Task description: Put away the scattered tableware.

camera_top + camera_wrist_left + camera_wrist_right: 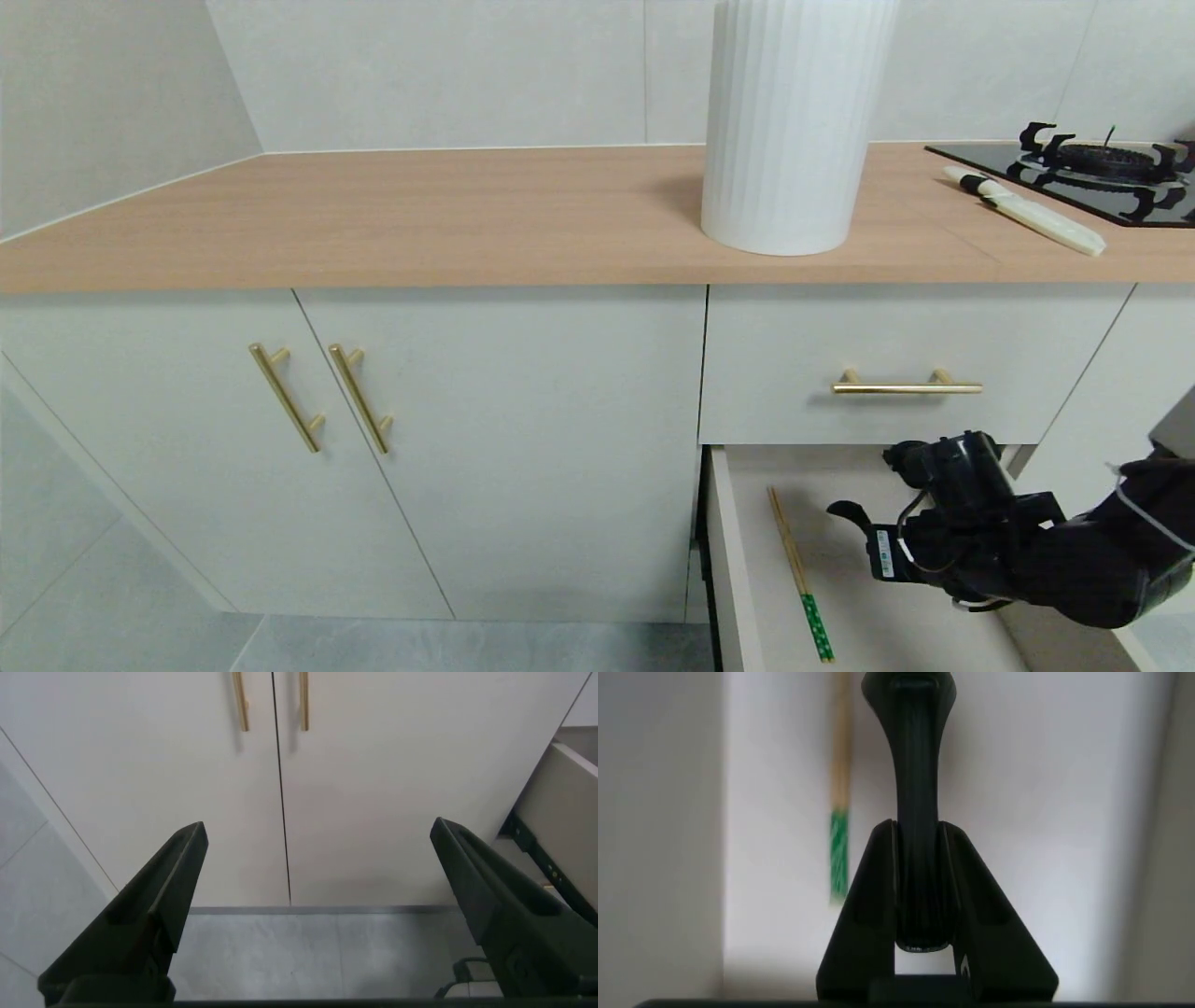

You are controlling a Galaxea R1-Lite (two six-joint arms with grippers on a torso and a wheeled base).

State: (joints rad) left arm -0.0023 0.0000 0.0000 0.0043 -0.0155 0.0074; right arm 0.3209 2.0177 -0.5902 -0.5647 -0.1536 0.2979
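The right gripper [876, 544] is clamped on a slim black utensil [845, 511], whose shaft runs up between the fingers [868, 905] to a rounded end. It is too dark to tell what kind of utensil it is. The gripper hangs over the middle of the open drawer [724, 551], the arm coming in from the drawer's right side, wrist low and pointing toward the left wall.

A pair of wooden chopsticks [799, 576] with green ends lies on the drawer floor near its left wall, green ends toward the front edge, beside the utensil but apart from it.

The left gripper [318, 840] has its fingers spread wide, facing the closed cabinet doors [280, 784].

On the counter [420, 215] above stand a white ribbed container [789, 121], a knife [1022, 210] and a stove [1102, 168] at the right end.
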